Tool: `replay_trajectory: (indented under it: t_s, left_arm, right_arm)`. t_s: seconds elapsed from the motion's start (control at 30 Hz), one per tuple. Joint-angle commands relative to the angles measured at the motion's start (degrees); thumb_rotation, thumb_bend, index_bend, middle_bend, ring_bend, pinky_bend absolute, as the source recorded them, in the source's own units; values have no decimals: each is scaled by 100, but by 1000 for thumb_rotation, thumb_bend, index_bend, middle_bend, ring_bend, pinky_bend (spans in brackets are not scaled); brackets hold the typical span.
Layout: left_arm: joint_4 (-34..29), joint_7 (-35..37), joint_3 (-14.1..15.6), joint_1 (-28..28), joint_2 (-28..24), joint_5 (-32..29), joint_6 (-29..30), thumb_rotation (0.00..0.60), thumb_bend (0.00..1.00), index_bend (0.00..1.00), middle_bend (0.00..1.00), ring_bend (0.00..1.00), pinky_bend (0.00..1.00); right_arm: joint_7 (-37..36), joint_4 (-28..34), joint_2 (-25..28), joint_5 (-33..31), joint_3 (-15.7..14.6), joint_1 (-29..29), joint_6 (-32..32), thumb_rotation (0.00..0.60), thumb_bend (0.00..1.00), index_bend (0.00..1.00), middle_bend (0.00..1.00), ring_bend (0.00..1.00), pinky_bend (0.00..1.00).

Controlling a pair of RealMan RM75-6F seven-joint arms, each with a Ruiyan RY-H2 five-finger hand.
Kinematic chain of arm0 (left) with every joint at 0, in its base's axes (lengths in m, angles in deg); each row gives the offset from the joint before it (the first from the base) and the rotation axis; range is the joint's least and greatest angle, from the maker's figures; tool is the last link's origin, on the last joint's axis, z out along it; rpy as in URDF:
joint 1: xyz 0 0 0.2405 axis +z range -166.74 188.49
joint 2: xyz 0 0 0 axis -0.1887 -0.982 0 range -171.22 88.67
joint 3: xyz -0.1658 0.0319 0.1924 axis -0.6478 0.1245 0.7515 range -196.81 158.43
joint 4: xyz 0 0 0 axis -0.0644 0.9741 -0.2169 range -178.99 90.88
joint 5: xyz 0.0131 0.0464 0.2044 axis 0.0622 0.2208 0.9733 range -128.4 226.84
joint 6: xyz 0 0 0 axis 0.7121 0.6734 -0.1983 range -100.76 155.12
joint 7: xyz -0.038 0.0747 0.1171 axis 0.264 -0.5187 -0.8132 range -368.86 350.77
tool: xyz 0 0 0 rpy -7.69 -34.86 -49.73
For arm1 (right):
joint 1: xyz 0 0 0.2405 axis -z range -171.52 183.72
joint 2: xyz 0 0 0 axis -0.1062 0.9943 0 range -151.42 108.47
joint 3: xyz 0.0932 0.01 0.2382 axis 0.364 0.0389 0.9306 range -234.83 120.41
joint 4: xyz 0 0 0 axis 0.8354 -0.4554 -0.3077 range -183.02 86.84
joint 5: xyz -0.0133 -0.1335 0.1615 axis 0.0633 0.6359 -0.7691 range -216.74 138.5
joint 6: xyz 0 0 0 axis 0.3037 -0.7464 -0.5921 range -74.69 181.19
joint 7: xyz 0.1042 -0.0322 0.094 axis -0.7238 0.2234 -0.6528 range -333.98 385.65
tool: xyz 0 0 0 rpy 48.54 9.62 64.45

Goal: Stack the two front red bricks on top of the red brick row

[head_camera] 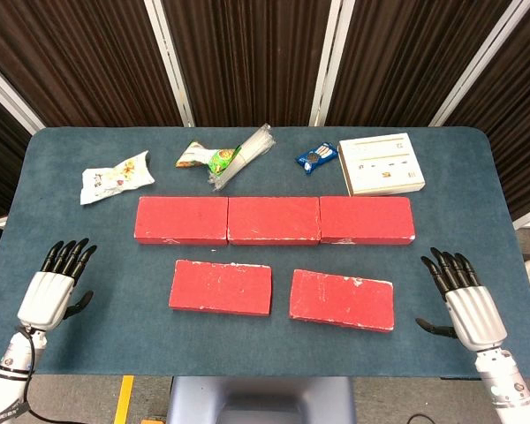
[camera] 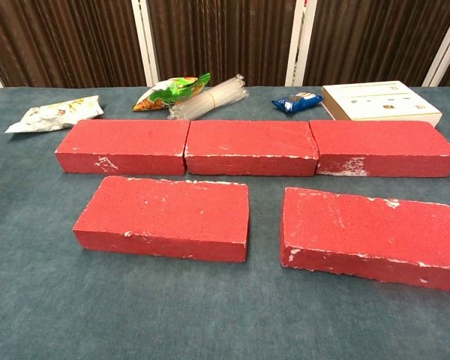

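Nothing is stacked yet: both front bricks lie flat on the table (head_camera: 88, 256), and both lifts remain. The left hand (head_camera: 55, 287) rests empty at the near left, fingers apart. The left front brick (head_camera: 220, 287) lies well right of it, the right front brick (head_camera: 342, 300) beside that, the red brick row (head_camera: 274, 220) just beyond. The right hand (head_camera: 465, 296), likewise empty with fingers spread, sits near right.

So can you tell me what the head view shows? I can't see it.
Two red bricks lie in front of a row of three red bricks on a blue table. The left hand and right hand rest open at the sides.
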Motion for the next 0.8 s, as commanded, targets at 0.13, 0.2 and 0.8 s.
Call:
replay_trajectory:
  t_s: [0.13, 0.2, 0.8]
  left_arm:
    - [-368, -93, 226, 30, -30, 418, 173, 600, 306, 0, 0, 0, 33]
    - [-556, 22, 382, -55, -22, 662, 73, 600, 300, 0, 0, 0, 34]
    - [-1198, 1368, 344, -1867, 260, 993, -2151, 600, 263, 0, 0, 0, 0]
  right_arm:
    - [-87, 23, 52, 90, -32, 39, -59, 600, 112, 0, 0, 0, 0]
    - [-131, 38, 80, 145, -52, 58, -98, 600, 111, 0, 0, 0, 0]
    - [-756, 57, 321, 415, -207, -16, 50, 600, 111, 0, 0, 0, 0]
